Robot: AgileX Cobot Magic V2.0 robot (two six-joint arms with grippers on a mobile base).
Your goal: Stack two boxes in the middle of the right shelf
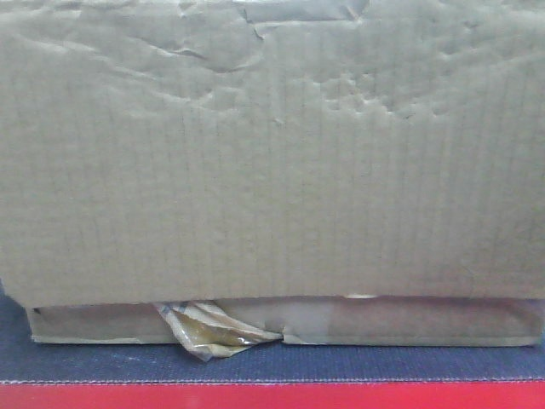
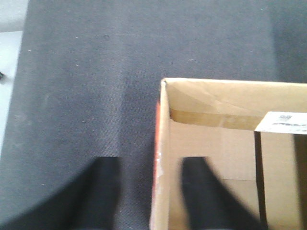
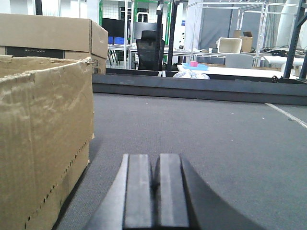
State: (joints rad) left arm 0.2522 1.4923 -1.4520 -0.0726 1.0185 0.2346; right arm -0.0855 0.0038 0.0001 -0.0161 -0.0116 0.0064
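A large worn cardboard box fills the front view, standing on a dark grey mat. In the left wrist view an open-topped cardboard box shows from above. My left gripper is open and straddles its left wall, with one finger outside and the other inside the box. My right gripper is shut and empty, low over the mat, with a perforated cardboard box just to its left. The shelf is out of view.
A second cardboard box stands behind the near one in the right wrist view. A low dark rail borders the mat's far side. A red strip runs along the mat's front edge. Crumpled tape hangs under the box.
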